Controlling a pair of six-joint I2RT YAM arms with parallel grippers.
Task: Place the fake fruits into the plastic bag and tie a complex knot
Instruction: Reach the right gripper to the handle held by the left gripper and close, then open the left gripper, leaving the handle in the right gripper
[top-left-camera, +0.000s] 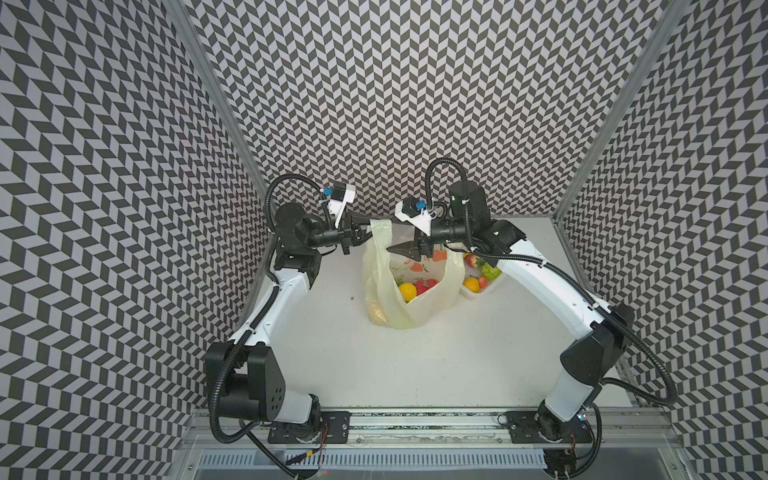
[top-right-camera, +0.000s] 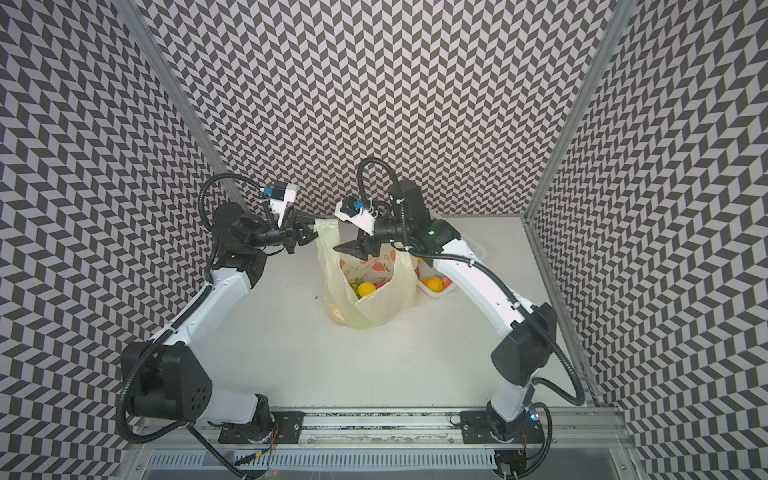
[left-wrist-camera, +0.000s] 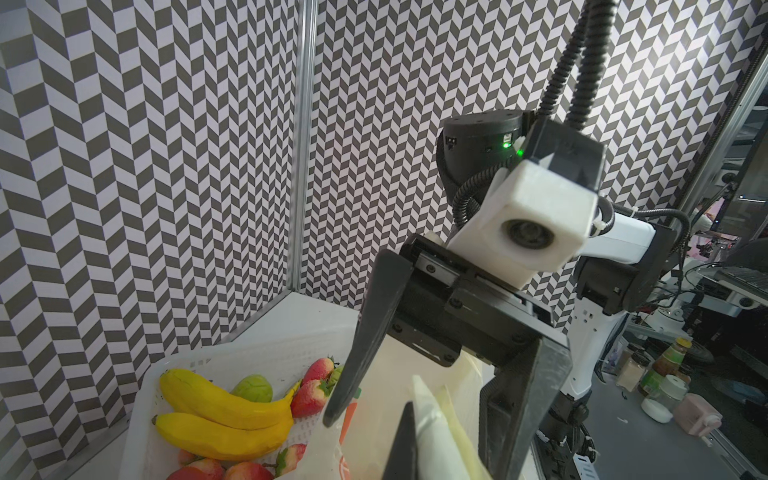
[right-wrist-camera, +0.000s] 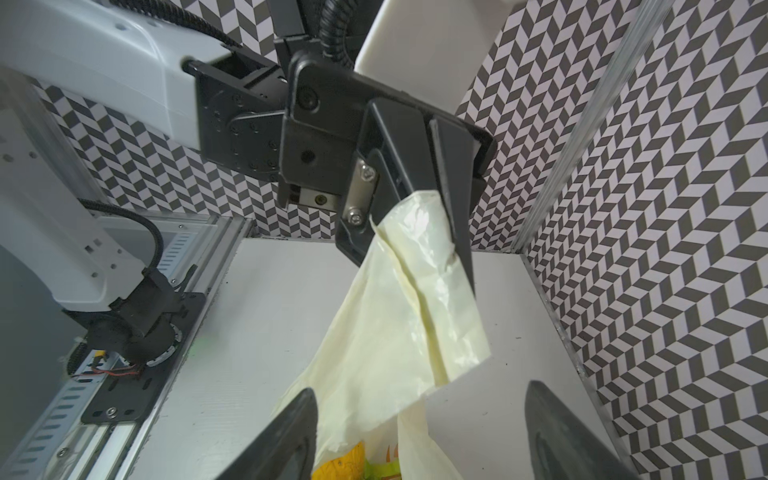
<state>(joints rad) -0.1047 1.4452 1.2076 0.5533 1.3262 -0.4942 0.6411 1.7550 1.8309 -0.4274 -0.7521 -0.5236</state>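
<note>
The pale-yellow plastic bag (top-left-camera: 419, 307) (top-right-camera: 384, 301) stands open mid-table, with a yellow fruit (top-left-camera: 407, 289) and a red fruit (top-left-camera: 427, 285) inside. My left gripper (top-left-camera: 365, 231) (top-right-camera: 309, 235) (right-wrist-camera: 415, 249) is shut on the bag's left handle (top-left-camera: 382, 226) (left-wrist-camera: 432, 424) (right-wrist-camera: 411, 316) and holds it up. My right gripper (top-left-camera: 398, 249) (top-right-camera: 348, 249) (right-wrist-camera: 422, 386) hangs open just above the bag's mouth with the bag's plastic between its fingers (left-wrist-camera: 365, 353). More fake fruits lie in the basket: bananas (left-wrist-camera: 224, 411), strawberries (left-wrist-camera: 311, 395) and a green pear (left-wrist-camera: 253, 388). No knot is in view.
The white perforated basket (top-left-camera: 471, 294) (top-right-camera: 440, 296) (left-wrist-camera: 266, 353) sits right of the bag, under my right arm. Patterned walls close in the back and both sides. The arms' base rail (top-left-camera: 415, 428) runs along the front edge.
</note>
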